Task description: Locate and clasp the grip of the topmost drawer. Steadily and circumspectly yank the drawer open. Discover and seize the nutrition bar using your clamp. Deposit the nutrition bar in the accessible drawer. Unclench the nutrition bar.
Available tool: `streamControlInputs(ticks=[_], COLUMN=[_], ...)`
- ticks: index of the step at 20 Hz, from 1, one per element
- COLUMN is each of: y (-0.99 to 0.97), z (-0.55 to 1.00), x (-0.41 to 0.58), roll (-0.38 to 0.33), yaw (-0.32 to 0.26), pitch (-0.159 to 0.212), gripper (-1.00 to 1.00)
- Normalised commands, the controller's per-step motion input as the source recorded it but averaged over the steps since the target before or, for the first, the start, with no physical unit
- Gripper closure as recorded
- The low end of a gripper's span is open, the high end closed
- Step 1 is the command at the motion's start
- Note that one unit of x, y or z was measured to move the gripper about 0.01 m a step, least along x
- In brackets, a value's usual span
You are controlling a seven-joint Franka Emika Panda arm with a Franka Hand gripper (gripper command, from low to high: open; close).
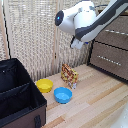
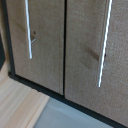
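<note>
The snack packet [image 1: 69, 75] stands upright on the tabletop [image 1: 95, 102], just beside the blue bowl [image 1: 63, 94]; the tool's state cannot be told

The white arm [image 1: 97, 20] reaches in from the exterior view's upper right, its wrist bent downward, high above the table; whether the clamp [image 1: 76, 44] is open cannot be told.

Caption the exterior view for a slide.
White robot arm raised before the brown dresser; nutrition bar stands upright by yellow bowl and blue bowl.
</note>
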Motion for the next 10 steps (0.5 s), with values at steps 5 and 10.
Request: streamControlInputs(ticks=[5,10], y=[-0.84,-0.83], z=[0.24,0.27], x=[0.0,0.0], roll=[-0.079,-0.085], yaw=[0.044,0.041], pitch=[0.0,0.0], gripper=[-1.0,-1.0])
